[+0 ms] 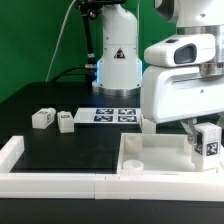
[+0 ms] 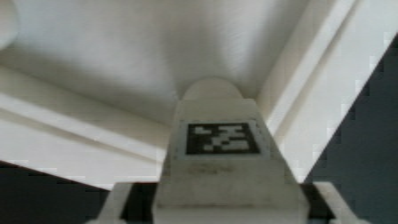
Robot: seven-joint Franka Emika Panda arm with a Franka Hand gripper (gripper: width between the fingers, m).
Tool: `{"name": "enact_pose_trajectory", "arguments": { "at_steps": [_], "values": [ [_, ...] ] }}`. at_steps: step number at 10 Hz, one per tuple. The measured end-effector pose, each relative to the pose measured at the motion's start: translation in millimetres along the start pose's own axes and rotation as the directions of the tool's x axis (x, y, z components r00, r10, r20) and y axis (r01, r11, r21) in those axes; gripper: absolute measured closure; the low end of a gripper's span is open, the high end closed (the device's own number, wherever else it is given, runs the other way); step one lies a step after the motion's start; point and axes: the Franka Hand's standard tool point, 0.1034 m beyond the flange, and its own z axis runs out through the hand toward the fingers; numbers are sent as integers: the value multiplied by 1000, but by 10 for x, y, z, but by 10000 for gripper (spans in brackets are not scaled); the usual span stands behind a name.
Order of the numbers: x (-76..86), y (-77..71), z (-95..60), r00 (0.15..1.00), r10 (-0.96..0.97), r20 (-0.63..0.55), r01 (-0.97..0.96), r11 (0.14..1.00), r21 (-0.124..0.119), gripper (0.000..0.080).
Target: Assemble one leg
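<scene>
My gripper (image 1: pixel 203 138) is shut on one white leg (image 1: pixel 207 143) with a black-and-white tag on its face. It holds the leg upright over the near right corner of the large white square panel (image 1: pixel 150 160). In the wrist view the leg (image 2: pixel 222 135) sits between my fingers (image 2: pixel 128 200), pointing at the panel's inner corner (image 2: pixel 107 90); whether its tip touches the panel I cannot tell. Two more legs (image 1: pixel 43 118) (image 1: pixel 66 121) lie on the black table at the exterior view's left.
The marker board (image 1: pixel 112 114) lies on the table in front of the arm's base. A low white rail (image 1: pixel 50 182) runs along the table's front edge and up its left side (image 1: pixel 10 150).
</scene>
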Motion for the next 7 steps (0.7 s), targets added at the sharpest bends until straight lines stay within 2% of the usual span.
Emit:
{"name": "enact_pose_trajectory", "arguments": {
  "at_steps": [2,4,6,7],
  "values": [
    [-19,-30,24,949,314,-15,-314,949,16,509],
    [-24,-18,27,834,552,-8,-552,834,24,509],
    [-30,4,30,647,762,9,-762,646,40,509],
    [-32,4,33,543,840,14,-840,542,38,509]
  ]
}}
